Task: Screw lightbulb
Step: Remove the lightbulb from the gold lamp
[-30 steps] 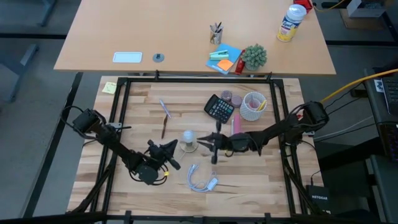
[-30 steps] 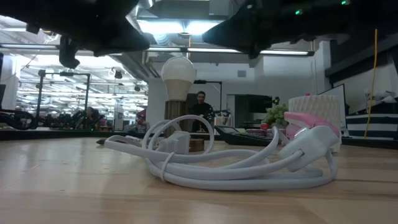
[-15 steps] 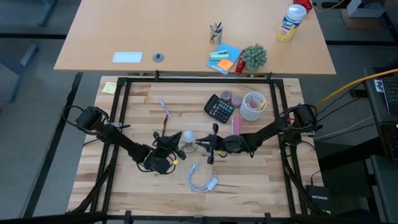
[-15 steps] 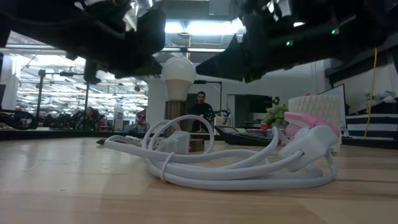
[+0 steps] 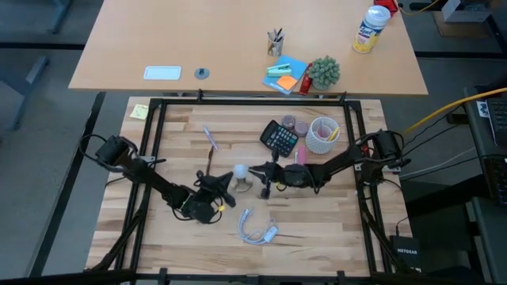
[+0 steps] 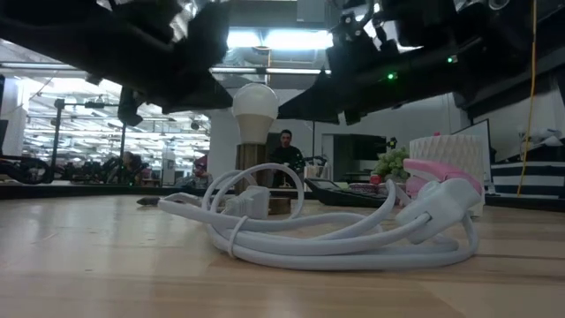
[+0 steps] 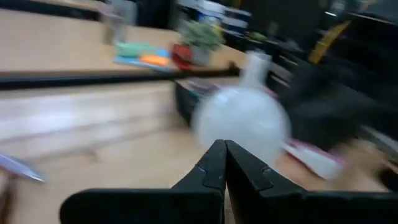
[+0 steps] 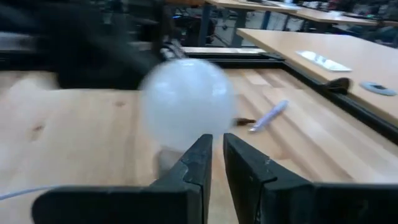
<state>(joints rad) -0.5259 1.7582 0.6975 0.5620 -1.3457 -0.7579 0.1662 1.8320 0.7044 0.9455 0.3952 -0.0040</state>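
Observation:
The frosted-white lightbulb (image 5: 240, 173) stands upright, dome up, on a small round base (image 5: 242, 187) in the middle of the wooden table; it also shows in the low view (image 6: 254, 102). My left gripper (image 5: 225, 185) is shut and points at the lightbulb (image 7: 241, 121) from its near left. My right gripper (image 5: 252, 170) points at the lightbulb (image 8: 186, 102) from the right, its fingers a narrow gap apart with nothing between them. Both sets of fingertips are close to the lightbulb. The white socket with its looped cord (image 5: 257, 229) lies nearer the front edge.
A calculator (image 5: 280, 138), a white mesh cup (image 5: 322, 134) and a pink item (image 5: 299, 158) lie behind the right arm. Two pens (image 5: 210, 150) lie at the far left of the lightbulb. The black frame (image 5: 253, 99) borders the table.
My left gripper has moved toward the table's right and far side, closing in on the lightbulb. My right gripper has come down and toward the table's left, also up to the lightbulb. The lightbulb stands as before.

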